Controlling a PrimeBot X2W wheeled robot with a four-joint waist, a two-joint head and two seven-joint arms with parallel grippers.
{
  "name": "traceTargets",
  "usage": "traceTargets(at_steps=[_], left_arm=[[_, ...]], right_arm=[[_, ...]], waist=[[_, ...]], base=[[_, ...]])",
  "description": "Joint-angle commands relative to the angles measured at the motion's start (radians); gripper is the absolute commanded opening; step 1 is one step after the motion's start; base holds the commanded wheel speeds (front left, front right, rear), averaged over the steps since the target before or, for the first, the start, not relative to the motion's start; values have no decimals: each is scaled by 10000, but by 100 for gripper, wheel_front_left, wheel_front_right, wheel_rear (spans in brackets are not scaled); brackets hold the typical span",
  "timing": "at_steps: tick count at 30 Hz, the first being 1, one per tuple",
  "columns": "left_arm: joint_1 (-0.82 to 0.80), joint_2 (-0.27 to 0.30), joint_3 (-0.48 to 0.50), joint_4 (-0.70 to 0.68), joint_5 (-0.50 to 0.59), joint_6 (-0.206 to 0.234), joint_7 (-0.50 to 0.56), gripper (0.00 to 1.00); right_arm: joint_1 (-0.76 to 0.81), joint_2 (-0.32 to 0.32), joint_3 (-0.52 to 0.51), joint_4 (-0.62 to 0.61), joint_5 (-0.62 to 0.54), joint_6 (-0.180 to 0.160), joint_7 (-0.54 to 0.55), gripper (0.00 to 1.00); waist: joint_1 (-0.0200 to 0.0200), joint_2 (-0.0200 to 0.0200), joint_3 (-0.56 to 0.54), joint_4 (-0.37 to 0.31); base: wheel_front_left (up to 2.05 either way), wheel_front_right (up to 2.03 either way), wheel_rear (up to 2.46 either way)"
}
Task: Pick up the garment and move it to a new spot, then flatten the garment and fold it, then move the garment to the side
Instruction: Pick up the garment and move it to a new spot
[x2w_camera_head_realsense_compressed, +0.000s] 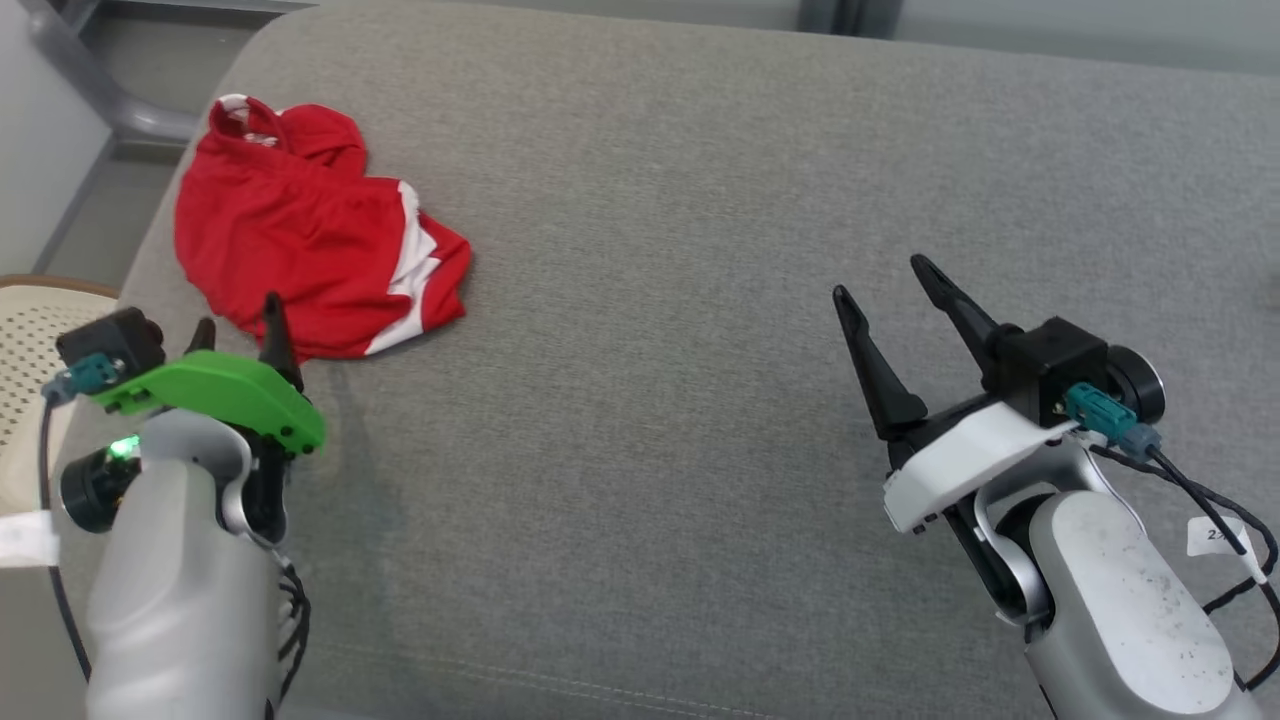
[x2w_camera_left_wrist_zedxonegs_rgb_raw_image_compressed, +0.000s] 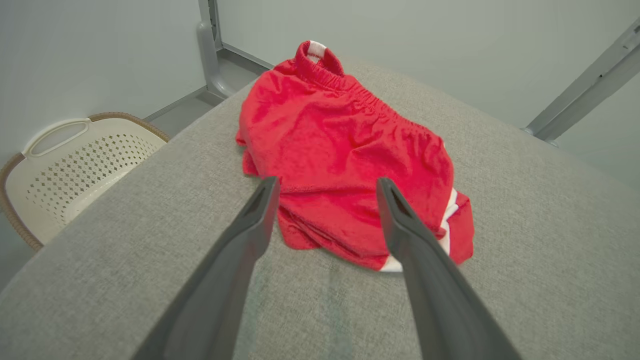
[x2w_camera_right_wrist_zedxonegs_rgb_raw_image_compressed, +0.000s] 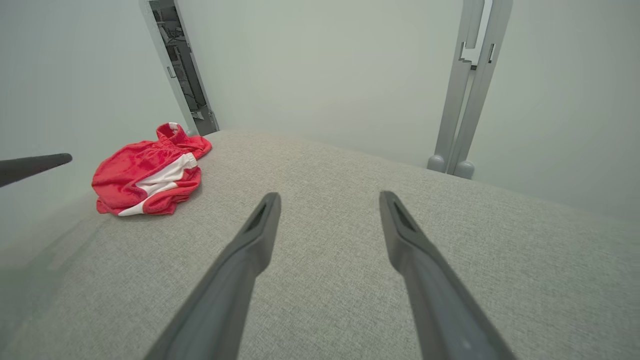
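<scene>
Crumpled red-and-white fabric shorts (x2w_camera_head_realsense_compressed: 300, 240) lie on grey upholstered cushion (x2w_camera_head_realsense_compressed: 650, 450), at its far left corner. Left gripper (x2w_camera_head_realsense_compressed: 238, 315) sits just before them, right gripper (x2w_camera_head_realsense_compressed: 879, 276) well apart to the right. Cream perforated plastic basket (x2w_camera_head_realsense_compressed: 30, 340) stands left of cushion, below its edge.

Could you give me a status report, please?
Left gripper open, close by the red garment. Right gripper open, over bare cushion. Garment crumpled, not yet lifted. Path clear.

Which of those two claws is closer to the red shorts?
The left gripper, green-covered, pointing right at the red shorts; the white-covered right gripper hangs far off.
</scene>
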Motion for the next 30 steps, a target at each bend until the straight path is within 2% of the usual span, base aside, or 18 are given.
traceTargets(at_steps=[1, 9, 16, 17, 18, 19, 30], left_arm=[[-479, 229, 120, 233, -92, 93, 142, 100], [-1862, 1039, 497, 1588, -443, 623, 1118, 100], [-2296, 1454, 427, 2373, -376, 1028, 2310, 100], [-2322, 1461, 447, 2382, -446, 1031, 2368, 80], [-2339, 1483, 417, 2378, -449, 981, 2433, 36], [-2357, 1522, 397, 2385, -460, 915, 2487, 0], [-2215, 1874, 319, 1642, -614, 484, 2493, 0]], right_arm=[[-243, -59, 117, -285, 68, -13, 80, 100], [-684, -396, 753, -1169, 126, -13, 490, 100], [-683, -366, 657, -1330, 180, -13, 349, 100], [-637, -349, 595, -1341, 201, -13, 292, 100], [-603, -319, 540, -1338, 205, -13, 256, 100], [-556, -276, 479, -1327, 189, -13, 199, 100], [-83, 210, 43, -311, 222, -13, -553, 100]], waist=[[0, 0, 1098, -1116], [0, 0, 2173, -2184], [0, 0, 2437, -2594], [0, 0, 2436, -2620], [0, 0, 2428, -2637], [0, 0, 2401, -2650], [0, 0, 1321, -2604]], base=[[0, 0, 0], [0, 0, 0], [0, 0, 0], [0, 0, 0], [0, 0, 0], [0, 0, 0], [0, 0, 0]])
